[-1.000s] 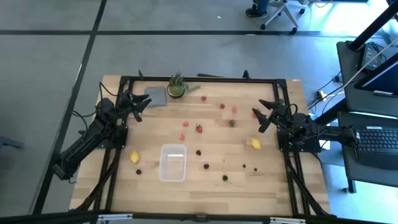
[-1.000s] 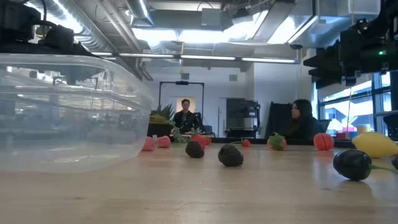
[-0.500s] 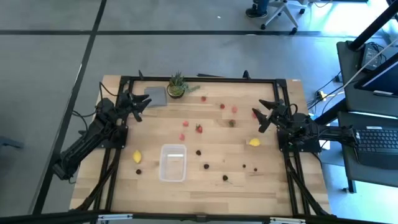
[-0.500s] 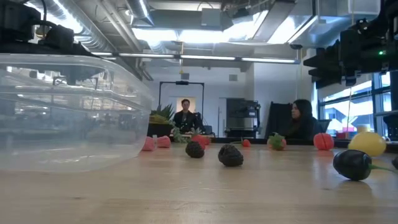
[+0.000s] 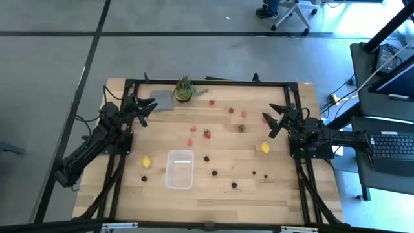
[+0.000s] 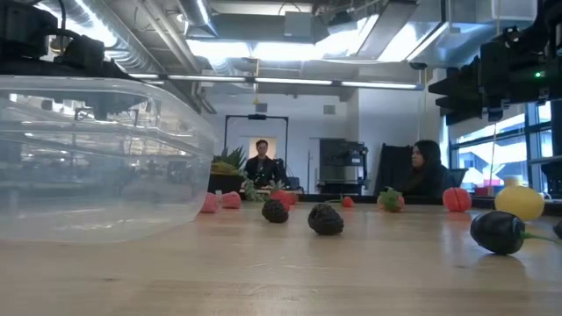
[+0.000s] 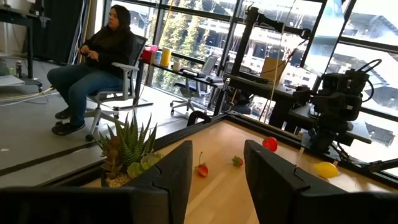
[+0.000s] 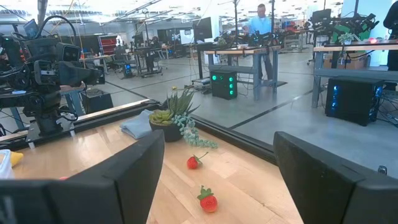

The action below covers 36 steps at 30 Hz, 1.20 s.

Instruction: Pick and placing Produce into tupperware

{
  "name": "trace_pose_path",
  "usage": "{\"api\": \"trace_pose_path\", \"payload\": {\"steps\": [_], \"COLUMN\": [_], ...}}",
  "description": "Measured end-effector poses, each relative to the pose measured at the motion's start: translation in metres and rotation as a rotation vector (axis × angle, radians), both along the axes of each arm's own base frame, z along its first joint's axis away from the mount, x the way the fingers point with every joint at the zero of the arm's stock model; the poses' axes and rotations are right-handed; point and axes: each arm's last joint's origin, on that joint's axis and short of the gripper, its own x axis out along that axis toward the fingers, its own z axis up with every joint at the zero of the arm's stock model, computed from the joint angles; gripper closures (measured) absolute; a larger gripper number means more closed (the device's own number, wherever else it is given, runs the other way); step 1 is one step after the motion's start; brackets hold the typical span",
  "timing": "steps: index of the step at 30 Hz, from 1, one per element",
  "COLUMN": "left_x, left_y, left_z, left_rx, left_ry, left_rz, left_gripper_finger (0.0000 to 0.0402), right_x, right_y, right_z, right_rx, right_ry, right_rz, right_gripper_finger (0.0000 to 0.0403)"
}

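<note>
Currently left gripper [image 5: 148, 107] fingers narrowly apart, right gripper [image 5: 268, 122] fingers wide, both empty. Small yellow lemon-like fruit piece [image 5: 264, 147]: light, rounded, likely slippery; grip across middle.

You are looking at a pale wooden table [image 5: 220, 194], matt and smooth, its grain showing faintly. The tupperware [image 5: 180, 169] is reading as thin clear plastic, glossy and catching ceiling light in the low view. The dark berry pieces [image 6: 326, 219] are looking rough and dull; the yellow lemon piece [image 6: 519, 202] is looking smooth. The frame [image 5: 207, 83] around the table is showing matt black metal.
</note>
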Motion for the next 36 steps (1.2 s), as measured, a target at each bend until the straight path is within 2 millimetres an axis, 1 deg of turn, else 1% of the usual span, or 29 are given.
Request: {"api": "trace_pose_path", "payload": {"steps": [28, 36], "left_x": [0.0, 0.0], "left_y": [0.0, 0.0], "left_z": [0.0, -0.0001], "left_rx": [0.0, 0.0], "left_ry": [0.0, 0.0], "left_rz": [0.0, 0.0], "left_gripper_finger": [0.0264, 0.0264], "right_x": [0.0, -0.0001], "right_y": [0.0, 0.0], "right_z": [0.0004, 0.0009], "right_rx": [0.0, 0.045], "right_ry": [-0.005, -0.044], "right_rz": [0.0, 0.003], "right_gripper_finger": [0.01, 0.01]}}
